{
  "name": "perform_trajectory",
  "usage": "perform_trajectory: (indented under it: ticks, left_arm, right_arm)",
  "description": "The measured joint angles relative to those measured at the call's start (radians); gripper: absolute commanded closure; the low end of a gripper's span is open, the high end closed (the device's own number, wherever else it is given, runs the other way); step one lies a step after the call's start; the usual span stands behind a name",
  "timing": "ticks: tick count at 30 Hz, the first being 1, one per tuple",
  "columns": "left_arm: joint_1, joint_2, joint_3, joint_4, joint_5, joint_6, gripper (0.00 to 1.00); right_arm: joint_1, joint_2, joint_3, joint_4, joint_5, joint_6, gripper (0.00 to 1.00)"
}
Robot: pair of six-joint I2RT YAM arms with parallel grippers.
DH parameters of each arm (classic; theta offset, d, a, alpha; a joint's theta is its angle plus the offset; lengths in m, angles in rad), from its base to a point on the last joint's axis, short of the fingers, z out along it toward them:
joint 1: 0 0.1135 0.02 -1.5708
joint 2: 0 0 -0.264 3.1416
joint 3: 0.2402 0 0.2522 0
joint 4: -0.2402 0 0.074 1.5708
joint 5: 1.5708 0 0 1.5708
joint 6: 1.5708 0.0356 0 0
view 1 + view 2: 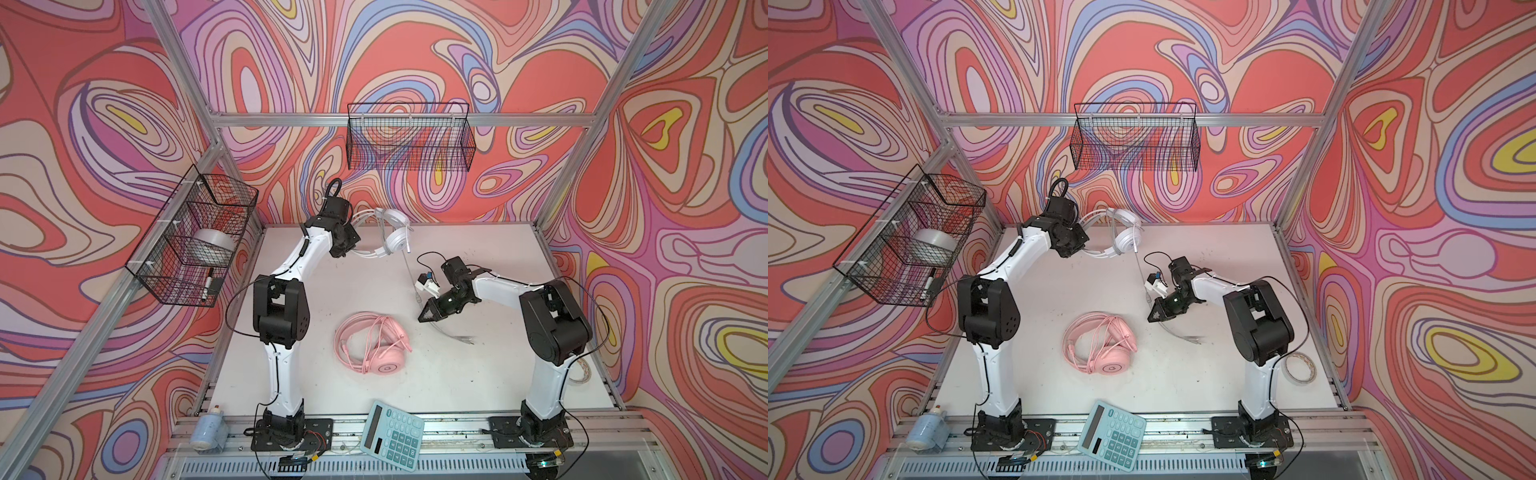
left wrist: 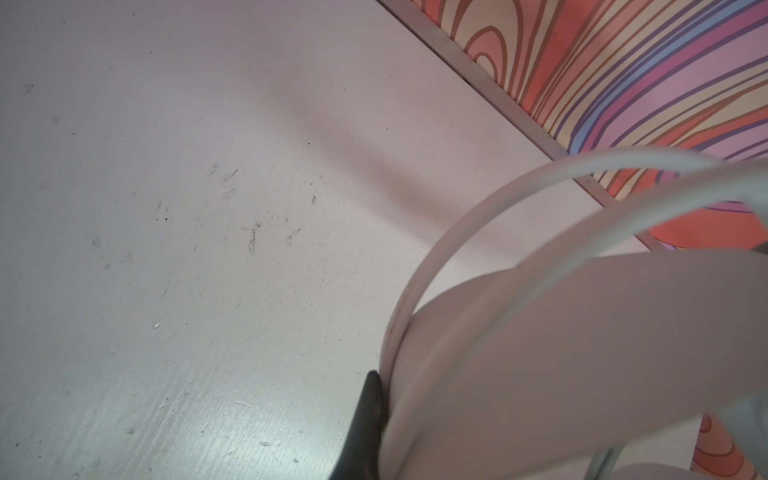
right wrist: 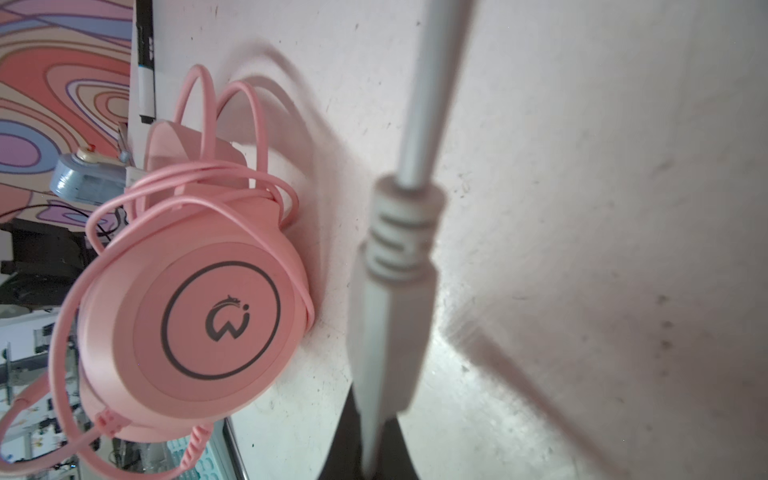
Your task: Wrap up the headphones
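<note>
White headphones [image 1: 397,243] mostly hide the left hand [image 1: 351,248] clamped on their headband [image 2: 540,353]; right hand [image 1: 424,316] pinches their blurred plug [image 3: 390,332].

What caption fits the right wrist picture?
The right end effector grips a whitish cable plug beside the pink headphones.

Paired overhead views, wrist cameras near tabletop [image 2: 166,291]

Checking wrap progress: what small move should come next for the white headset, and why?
Probably swing the right gripper, shut on the cable plug, toward the white headset that the left gripper holds: its cable runs unwound, unlike the pink headset.
</note>
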Motion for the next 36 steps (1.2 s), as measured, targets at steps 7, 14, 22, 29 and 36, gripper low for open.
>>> perform_trajectory:
  ticks: [7, 14, 22, 29, 36]
  left_arm:
    - [-0.008, 0.000, 0.000, -0.023, -0.014, -0.015, 1.00]
    - [-0.028, 0.001, 0.000, -0.034, -0.055, -0.018, 1.00]
    - [-0.062, 0.034, 0.061, -0.098, -0.115, -0.001, 1.00]
    - [-0.095, 0.068, 0.118, -0.171, -0.173, 0.050, 1.00]
    - [-0.114, 0.090, 0.138, -0.220, -0.196, 0.133, 1.00]
  right_arm:
    - [0.120, -0.048, 0.059, -0.092, 0.100, -0.070, 1.00]
    - [0.174, -0.048, 0.202, -0.235, 0.151, -0.139, 1.00]
    - [0.198, -0.042, 0.400, -0.367, 0.143, -0.206, 1.00]
    - [0.198, -0.023, 0.536, -0.425, 0.121, -0.237, 1.00]
    - [0.198, 0.015, 0.675, -0.464, 0.127, -0.260, 1.00]
